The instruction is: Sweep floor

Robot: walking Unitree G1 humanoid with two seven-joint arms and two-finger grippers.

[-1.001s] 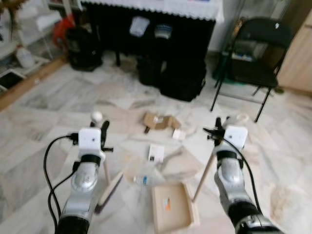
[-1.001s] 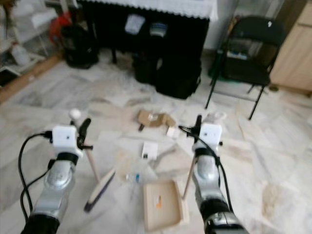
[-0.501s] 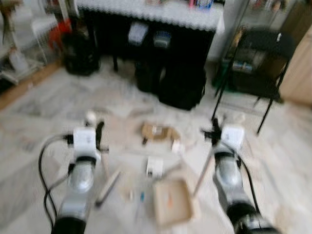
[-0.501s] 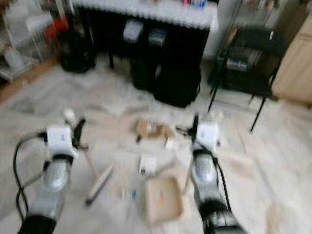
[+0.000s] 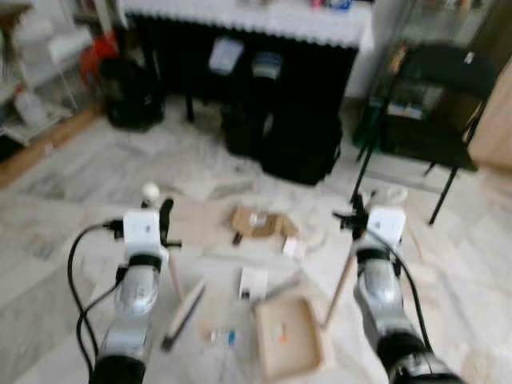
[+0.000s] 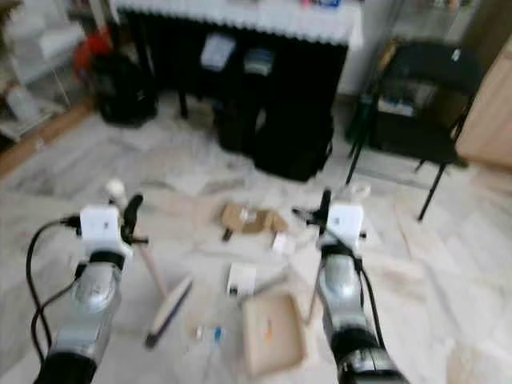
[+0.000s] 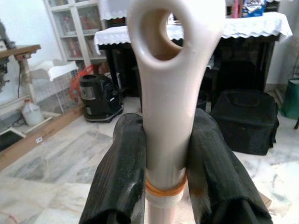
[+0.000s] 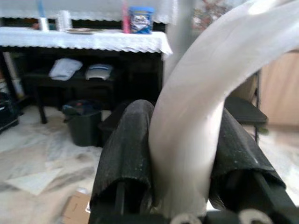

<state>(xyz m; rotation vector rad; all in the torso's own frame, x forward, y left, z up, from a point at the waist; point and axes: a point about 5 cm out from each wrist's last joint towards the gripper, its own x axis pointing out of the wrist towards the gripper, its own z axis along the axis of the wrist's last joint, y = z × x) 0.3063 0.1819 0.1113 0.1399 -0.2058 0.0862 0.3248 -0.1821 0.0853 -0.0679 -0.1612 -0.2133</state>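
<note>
Robot stands on a pale marble-tile floor (image 5: 72,192), both arms raised in front of it. Left gripper (image 7: 166,154) is clamped tight round the pale plastic broom handle w/ a hanging hole at its tip (image 7: 170,88), black fingers (image 7: 124,172) pressed on either side just above an orange band. From the head view the handle runs down from left gripper (image 5: 164,228) to the long broom head w/ dark bristles (image 5: 182,314), which rests on the floor btwn the two arms, angled.

Right gripper (image 8: 182,158) is closed on the curved cream-white top of the dustpan handle (image 8: 210,93), fingers (image 8: 128,149) hugging both sides. Its wooden pole (image 5: 338,280) slants down to the light wood-coloured square dustpan (image 5: 290,336), lying flat on the floor just right of the broom head, near the right arm.

Rubbish ahead of the dustpan: a flattened brown cardboard piece (image 5: 260,222), a small white card (image 5: 253,282) closer in, a small white box (image 5: 293,247), and a clear plastic bit w/ blue (image 5: 224,337) btwn broom head and pan.

Further back, a black table w/ white lace-edged cloth (image 5: 240,16), black bags (image 5: 300,148) under it, a black folding chair (image 5: 432,96) on the right. Head views are a bit blurred.
</note>
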